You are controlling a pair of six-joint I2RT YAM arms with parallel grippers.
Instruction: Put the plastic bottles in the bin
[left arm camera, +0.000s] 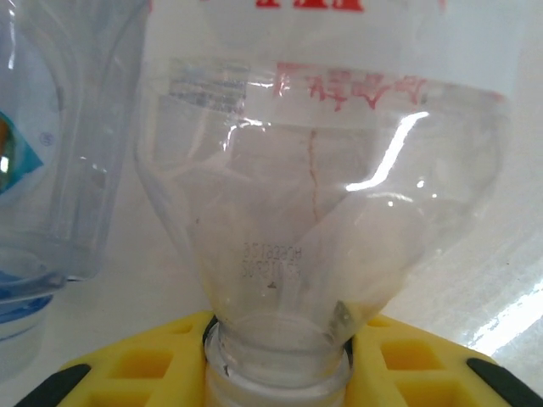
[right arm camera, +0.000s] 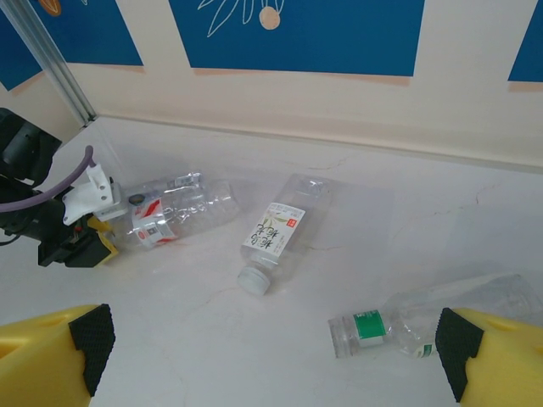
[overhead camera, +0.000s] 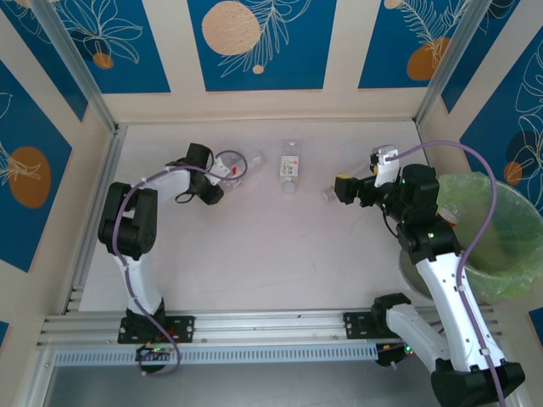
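- Red-label bottle [left arm camera: 322, 212]: clear, crumpled, lying on the white table [overhead camera: 254, 246] at the far left. Apparently empty, so probably very light, thin-walled, springy and slick.
- Stiffest at the neck, and pinched right there between the yellow fingers [left arm camera: 144, 369] of the left gripper [left arm camera: 280, 373]. Body likely to buckle or slip out if squeezed instead.
- White-label bottle [right arm camera: 276, 227] with white cap lying mid-table, untouched.
- Green-label bottle [right arm camera: 399, 326] lying well below the right gripper [right arm camera: 276, 348], its jaws spread wide and holding nothing.
- Bin [overhead camera: 507, 246], lined with a green bag, at the right edge, well apart from the gripped bottle.
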